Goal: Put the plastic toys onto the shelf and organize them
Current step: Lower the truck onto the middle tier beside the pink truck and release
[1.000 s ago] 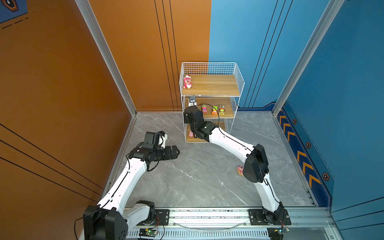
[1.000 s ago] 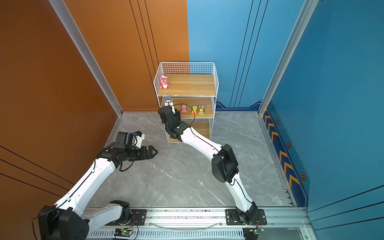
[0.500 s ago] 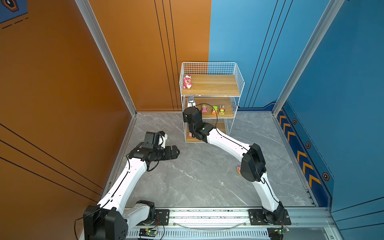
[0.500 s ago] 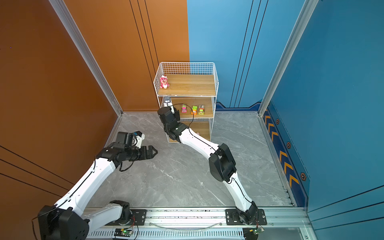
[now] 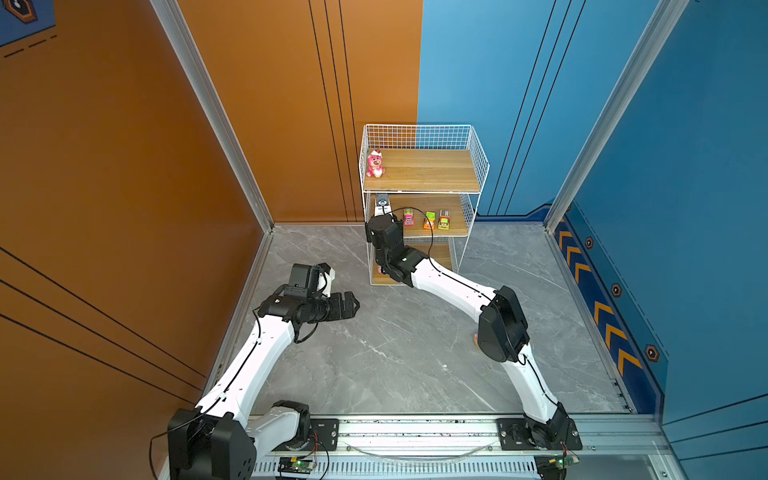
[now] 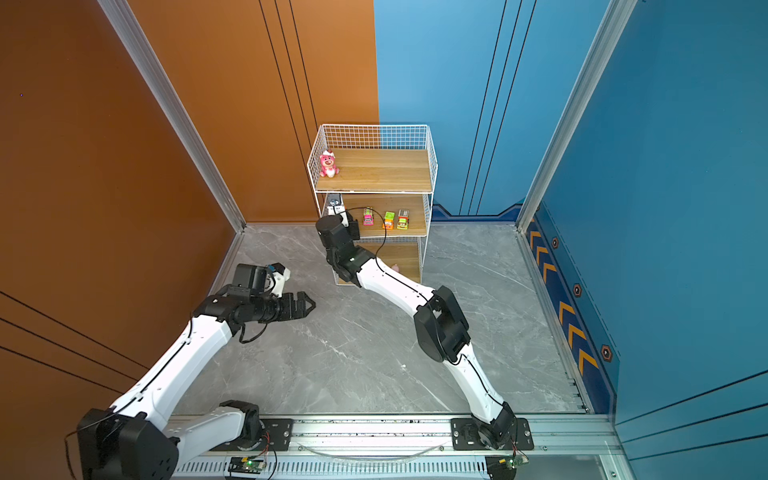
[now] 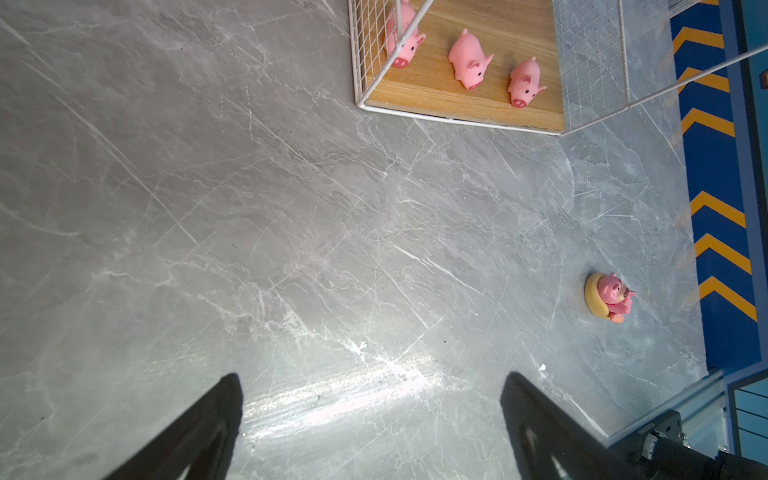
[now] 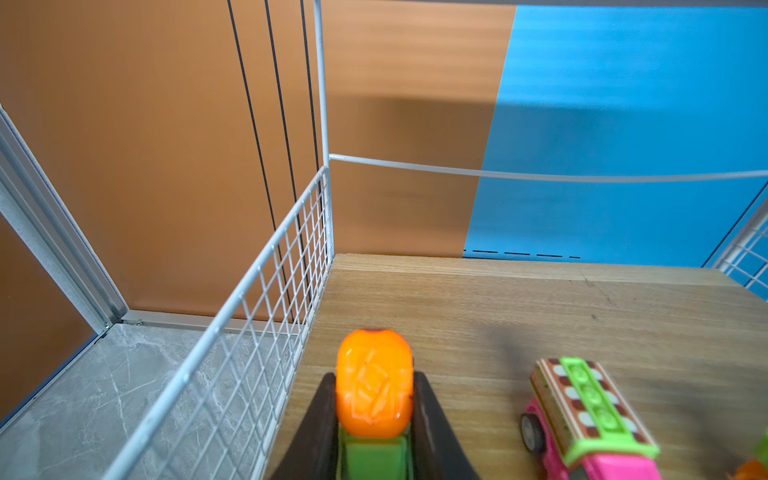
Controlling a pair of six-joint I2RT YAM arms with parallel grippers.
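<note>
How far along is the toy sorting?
Done: three pigs on the bottom board, three vehicles on the middle board, pink bear on top. In hand: right pincer grips a fourth vehicle at the middle board. Remaining: tan-based bear on the floor.

Twin tabletop robot arms: the left arm [image 5: 266, 345] and right arm [image 5: 451, 282] pair glossy white link shells with bulky black joint housings, thin black cables [image 5: 432, 235] trailing along each. Black base plates [image 5: 513, 435] with silver screws fix both to a ribbed aluminium rail [image 5: 415, 428], where small circuit boards [image 5: 297, 462] show green lights. The left gripper [image 7: 372, 376] has black, wedge-shaped fingers [image 7: 208, 428] tapering toward the tips, and a black-and-white camera block [image 5: 311, 275] at its wrist
</note>
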